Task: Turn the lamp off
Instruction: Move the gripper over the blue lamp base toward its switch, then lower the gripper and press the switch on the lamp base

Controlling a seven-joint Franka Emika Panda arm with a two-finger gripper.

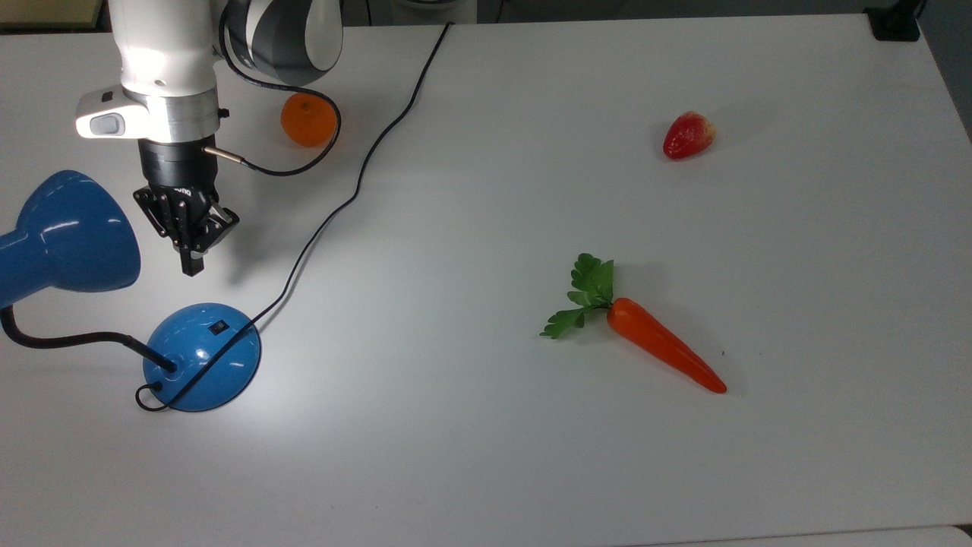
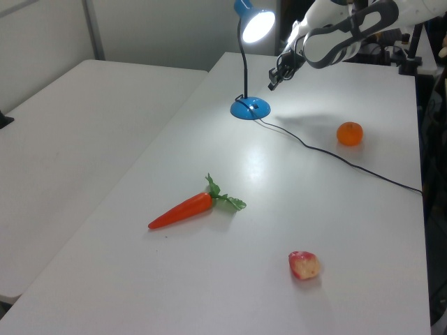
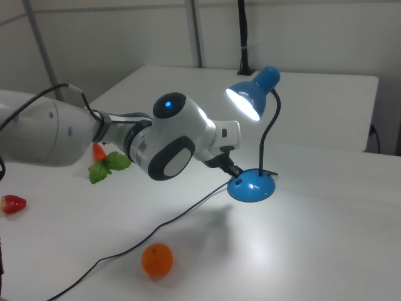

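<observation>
Lit lamp (image 1: 201, 357) near the tabletop (image 1: 531, 471) corner, shade glowing. Above its base, not touching, gripper (image 1: 190, 262) with fingers pressed narrow, holding nothing.

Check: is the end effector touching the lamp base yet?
Apart. In the top view, bare table separates the end effector from the lamp base, and the lamp is lit in the left view.
</observation>
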